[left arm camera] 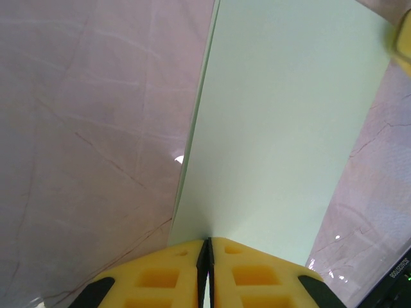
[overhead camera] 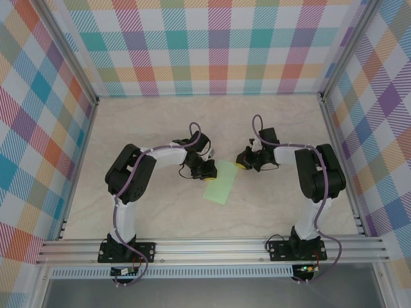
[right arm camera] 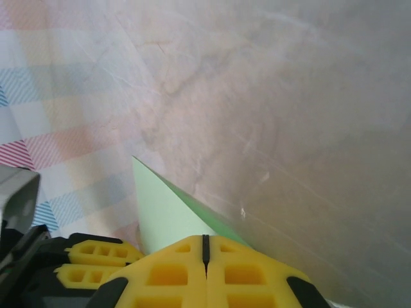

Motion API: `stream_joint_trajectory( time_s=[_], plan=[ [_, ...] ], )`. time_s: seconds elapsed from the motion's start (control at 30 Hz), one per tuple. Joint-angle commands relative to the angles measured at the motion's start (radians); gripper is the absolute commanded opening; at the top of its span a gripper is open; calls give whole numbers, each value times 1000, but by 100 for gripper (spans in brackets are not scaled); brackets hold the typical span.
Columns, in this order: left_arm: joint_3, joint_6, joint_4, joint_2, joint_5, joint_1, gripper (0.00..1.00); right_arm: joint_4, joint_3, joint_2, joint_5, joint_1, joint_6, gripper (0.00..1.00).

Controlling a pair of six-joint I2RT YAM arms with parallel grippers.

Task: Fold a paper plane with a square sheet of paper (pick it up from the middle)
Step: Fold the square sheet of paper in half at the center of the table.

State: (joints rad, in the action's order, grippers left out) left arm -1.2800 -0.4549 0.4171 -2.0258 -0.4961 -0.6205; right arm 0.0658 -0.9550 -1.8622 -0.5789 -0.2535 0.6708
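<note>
Desk (overhead camera: 192, 122): one.
Arms: two. Left arm (overhead camera: 131, 170) at 9 o'clock of desk centre, right arm (overhead camera: 319, 170) at 3 o'clock.
Yellow jaws: two pairs, one per arm.
Sheet of paper (overhead camera: 219, 182), pale green: one, between the arms.
Plaid wall panels (overhead camera: 218, 51): three, at 9, 12 and 3 o'clock round the desk.
Black base plates (overhead camera: 126, 249): two, along the 6 o'clock edge.
Purple cables (overhead camera: 117, 218): two, one on each arm.
</note>
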Motion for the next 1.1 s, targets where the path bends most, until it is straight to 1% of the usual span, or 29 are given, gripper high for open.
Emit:
stream_joint_trajectory(
  time_s=[0.0, 0.17, 0.43, 0.53, 0.67, 0.83, 0.97, 1.07],
  plan=[
    [61, 6, 118, -51, 103, -8, 13, 52, -39, 34, 7, 8, -33, 4],
    [64, -1, 105, -53, 99, -8, 13, 6, -21, -25, -30, 8, -13, 3],
    [65, 0, 107, -48, 97, -8, 13, 25, -10, -76, 15, 8, -26, 3],
    [67, -1, 109, -47, 97, -8, 13, 42, -16, -61, 22, 8, -28, 3],
    [65, -3, 107, -45, 96, -8, 13, 101, -31, 9, 33, 8, -48, 4],
    [64, -3, 108, -36, 94, -8, 13, 168, -2, 151, 68, -2, -60, 6],
    [64, -5, 107, -32, 94, -9, 13, 119, 89, 239, 42, -41, -5, 6],
    [64, -5, 109, -30, 93, -8, 13, 55, 180, 310, 38, -93, 58, 5]
  ],
)
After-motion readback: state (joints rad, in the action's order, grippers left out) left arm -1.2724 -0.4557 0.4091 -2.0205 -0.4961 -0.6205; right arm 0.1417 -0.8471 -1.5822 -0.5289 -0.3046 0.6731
